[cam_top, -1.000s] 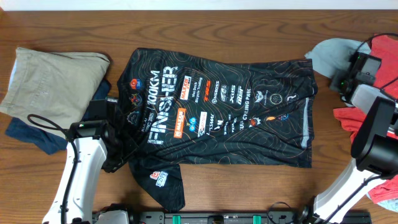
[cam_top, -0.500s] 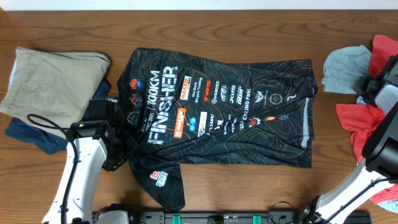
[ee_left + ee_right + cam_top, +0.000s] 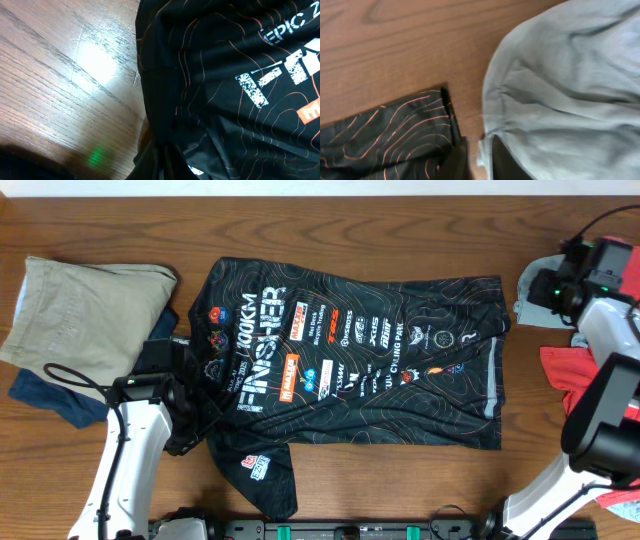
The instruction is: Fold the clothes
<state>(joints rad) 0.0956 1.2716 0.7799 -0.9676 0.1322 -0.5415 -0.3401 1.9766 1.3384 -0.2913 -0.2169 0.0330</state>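
The black jersey (image 3: 360,370) with orange contour lines and white "100KM FINISHER" lettering lies spread flat mid-table, one sleeve hanging toward the front edge. My left gripper (image 3: 192,435) is at its left edge. In the left wrist view the fingers (image 3: 162,165) are shut on a pinch of the black fabric (image 3: 235,75). My right gripper (image 3: 535,288) is off the jersey's far right corner. In the right wrist view it (image 3: 480,162) is open, with a narrow gap over bare wood, between the jersey corner (image 3: 385,130) and a grey garment (image 3: 565,75).
The grey garment (image 3: 527,308) lies at the far right, with a red one (image 3: 575,370) in front of it. A beige garment (image 3: 80,310) sits on a blue one (image 3: 50,395) at the left. The wooden table (image 3: 400,230) runs behind the jersey.
My right arm swung out to the right edge and came back in toward the jersey's far right corner. The grey garment shifted with it. My left arm and the jersey have not moved.
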